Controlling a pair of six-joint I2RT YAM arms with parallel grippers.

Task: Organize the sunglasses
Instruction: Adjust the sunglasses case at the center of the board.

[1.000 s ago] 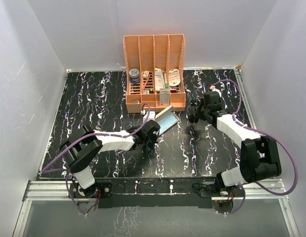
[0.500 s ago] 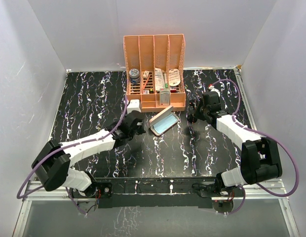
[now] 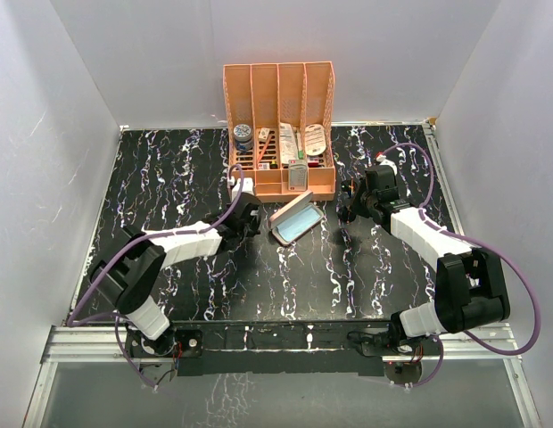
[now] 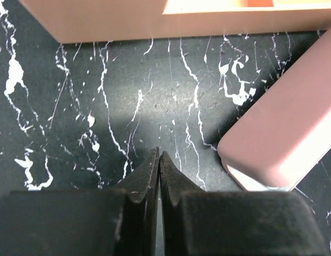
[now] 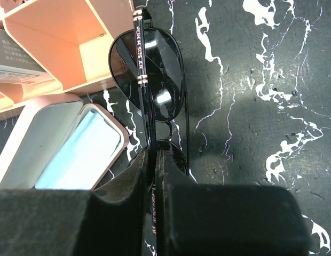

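Sunglasses are the task item; you will find them folded and held at the right gripper, just right of the open case and in front of the organiser's right corner.

1. Table: black marbled surface; it carries everything below.
2. Organiser: orange, divided into compartments, standing at the far edge; the compartments behind its low front tray hold small items.
3. Pink case: lies open in front of the organiser, lid tipped back; a light blue cloth lies inside it.
4. Left gripper: fingers pressed together on nothing; it sits low over bare table, between the organiser's base and the near end of the case, touching neither.
5. Right gripper: fingers pinch one thin temple arm of the sunglasses; the lenses hang out beyond the fingertips; you cannot tell whether the frame is clear of the table.

Hazards, as judged from this position:
- The pinch is on a single thin temple; the frame may pivot or slip during the move to the case.
- Nothing restrains the case; a lens catching its rim would likely push it aside.
- The organiser corner is near the lenses; a wide swing may strike it.
- The cloth may bunch under the frame and hinder seating.
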